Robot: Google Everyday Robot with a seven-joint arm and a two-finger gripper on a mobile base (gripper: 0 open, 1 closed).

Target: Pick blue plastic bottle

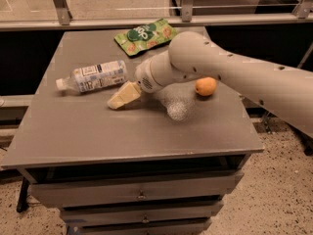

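I'm looking down at the flat grey tabletop [73, 131], and the small clear plastic bottle with the white and pale-blue label [95, 76] lies on its side in the left half, a bit toward the far edge. Its white cap [60, 84] points left and its base points right, toward the middle of the table. Nothing holds it; it rests on the surface.

My thick white robot arm [234, 75] comes in from the right and crosses over the middle of the table. At its end the cream-coloured gripper [117, 101] sits low over the tabletop, angled down and to the left. It is just on the near side of the bottle's base end, very close to it, but I can't tell whether the two touch. From this angle the gripper reads as one pale wedge, so I can't tell whether it is spread or closed up.

At the far edge lies the flat green snack pouch [145, 35], well apart from the gripper. A small round orange fruit [206, 86] sits to the right, just beside the arm. A pale translucent lump [177, 107] lies under the arm near the table's middle; what it is I can't make out.

Below the top, grey drawer fronts [142, 195] are stacked, and a speckled floor [274, 190] shows to the right.
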